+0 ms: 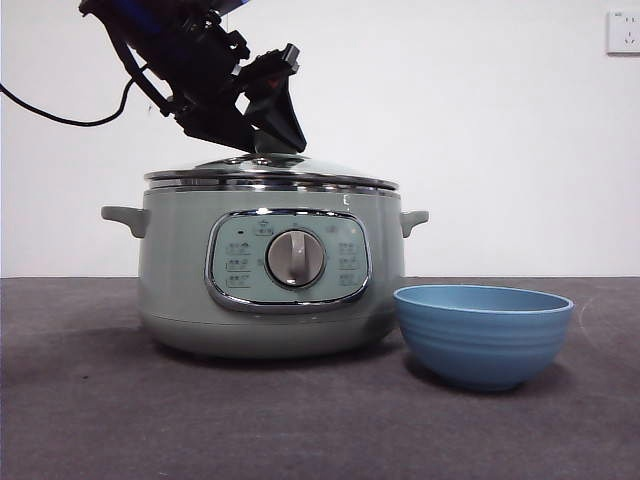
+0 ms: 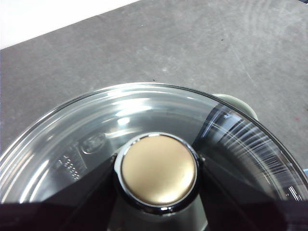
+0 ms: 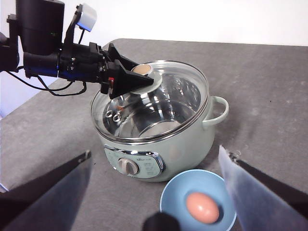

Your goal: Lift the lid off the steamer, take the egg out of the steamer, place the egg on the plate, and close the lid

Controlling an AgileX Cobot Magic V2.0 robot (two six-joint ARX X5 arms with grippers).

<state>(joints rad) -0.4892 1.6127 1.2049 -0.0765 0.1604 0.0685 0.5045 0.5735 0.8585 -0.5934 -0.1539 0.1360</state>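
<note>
The glass lid (image 1: 270, 170) (image 3: 166, 94) sits on the pale green steamer (image 1: 180, 290) (image 3: 190, 142). My left gripper (image 1: 265, 140) (image 2: 158, 168) (image 3: 139, 77) reaches down from the upper left, its jaws pressed against both sides of the lid's knob (image 2: 158, 169). The egg (image 3: 202, 207) lies inside the blue plate (image 1: 483, 335) (image 3: 168, 192), which stands just right of the steamer; in the front view the plate's wall hides it. My right gripper (image 3: 154, 154) hangs open high above the steamer's front and the plate, holding nothing.
A grey mat (image 1: 90, 400) covers the table, with a white wall behind it. The steamer's side handle (image 1: 414, 219) juts out above the plate. A black cable (image 1: 60, 115) trails from the left arm.
</note>
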